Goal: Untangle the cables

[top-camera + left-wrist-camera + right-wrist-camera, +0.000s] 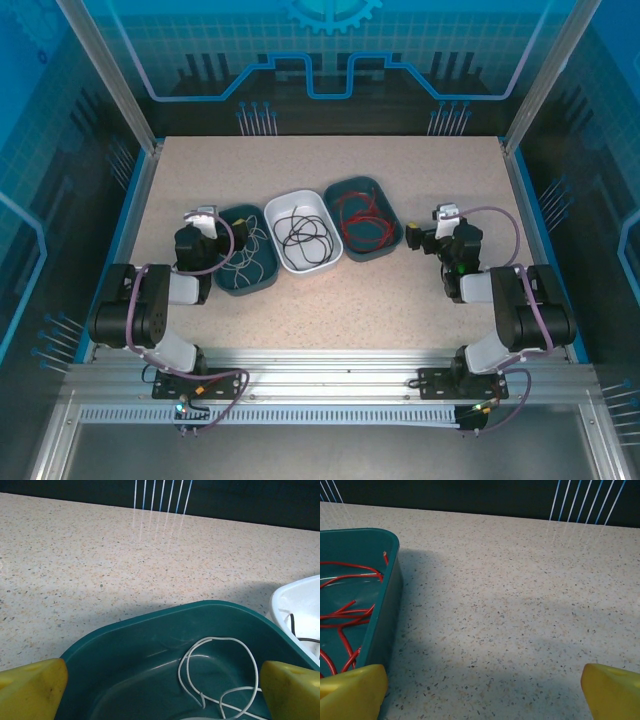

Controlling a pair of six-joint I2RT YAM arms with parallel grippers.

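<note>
Left pincer (160, 692): wide open, empty, yellow fingers at the bottom corners of its wrist view. Right pincer (482, 692): same, wide and empty.

Whitish cables (243, 256) lie in the left teal tray (150, 617), directly ahead of the left pincer. One loop sits on the tray floor right of the centreline between the fingers, not touching them. Height above the tray: can't tell.

Black cables (303, 235) are coiled in the white tray (290, 204), just beside the left teal tray and to the left pincer's right.

Red cables (362, 222) lie in the right teal tray (395, 542), off to the right pincer's left. That pincer looks at bare table (520, 590), so the tray wall stands between it and the red strands.

Handling, my read:
- Very light, limp, far thinner than a finger. No stiffness, so pulling works and pushing won't.
- The jacket looks smooth and may slip, so the pincer needs to close almost fully.
- Take one strand only, at a raised loop or a free end clear of the tray wall.
- Loops overlap within each tray. Whether they're knotted, can't tell. Lift slowly, or neighbouring strands come along.
</note>
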